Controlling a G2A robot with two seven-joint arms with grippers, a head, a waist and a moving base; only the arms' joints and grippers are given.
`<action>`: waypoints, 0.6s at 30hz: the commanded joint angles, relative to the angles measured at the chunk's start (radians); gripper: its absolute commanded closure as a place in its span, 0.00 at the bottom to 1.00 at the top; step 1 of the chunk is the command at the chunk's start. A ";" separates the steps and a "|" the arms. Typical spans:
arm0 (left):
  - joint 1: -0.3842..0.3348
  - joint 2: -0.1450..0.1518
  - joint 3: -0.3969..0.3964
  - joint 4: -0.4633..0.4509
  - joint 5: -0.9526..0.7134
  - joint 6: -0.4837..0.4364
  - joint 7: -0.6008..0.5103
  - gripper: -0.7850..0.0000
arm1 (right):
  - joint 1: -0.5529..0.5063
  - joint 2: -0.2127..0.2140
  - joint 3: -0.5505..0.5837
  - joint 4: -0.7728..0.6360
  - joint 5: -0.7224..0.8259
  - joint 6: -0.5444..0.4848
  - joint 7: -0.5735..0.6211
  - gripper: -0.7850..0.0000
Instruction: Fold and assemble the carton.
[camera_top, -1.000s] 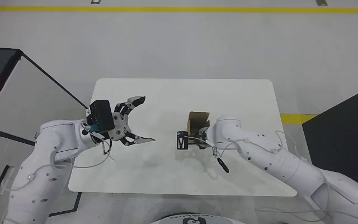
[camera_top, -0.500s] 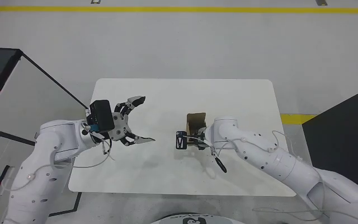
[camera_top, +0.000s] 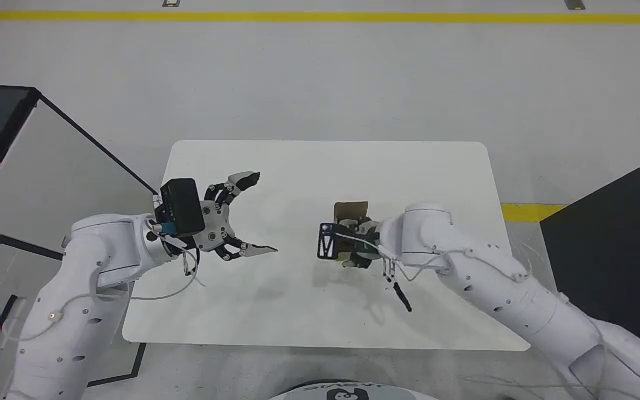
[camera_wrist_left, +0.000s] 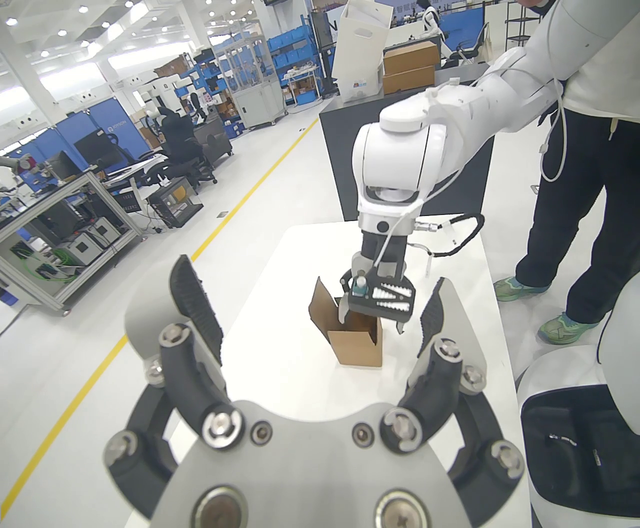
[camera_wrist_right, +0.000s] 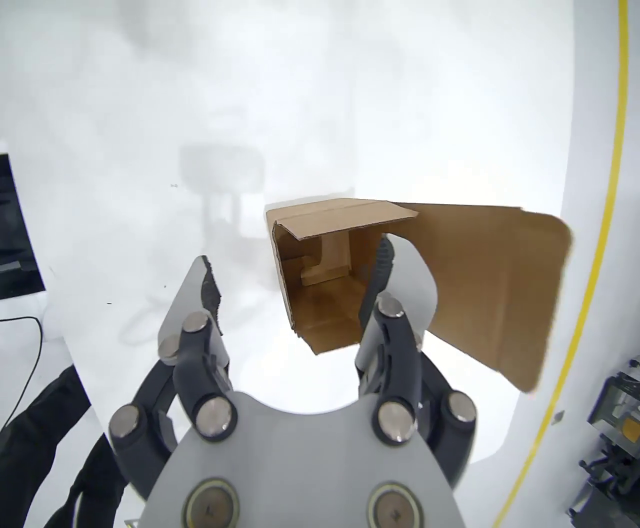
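Two tools spread wide: left tool (camera_top: 260, 213) at 9 o'clock of counter (camera_top: 430, 170); right tool (camera_wrist_right: 295, 260) straddling carton (camera_wrist_right: 475, 280) wall, centre. Risk: unbraced carton slides or tips when pushed.

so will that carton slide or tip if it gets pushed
Probably light: the carton is thin cardboard and looks empty inside. Its open flap sticks out unsupported, so it would likely bend under a push. On the smooth table it may well slide, or tip if pushed high.

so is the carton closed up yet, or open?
Open. In the right wrist view the carton shows its bare inside, and its big flap stands spread outward, not folded over.
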 joint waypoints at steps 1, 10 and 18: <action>0.000 0.000 0.000 0.000 0.000 0.000 0.000 0.00 | -0.048 0.025 0.080 -0.045 0.030 -0.008 -0.018 0.00; 0.000 0.000 0.000 0.000 0.000 0.000 0.000 0.00 | -0.323 0.112 0.462 -0.132 0.263 -0.089 -0.262 0.00; 0.000 0.000 0.000 0.000 0.000 0.000 0.000 0.00 | -0.363 0.119 0.509 -0.122 0.318 -0.104 -0.308 0.00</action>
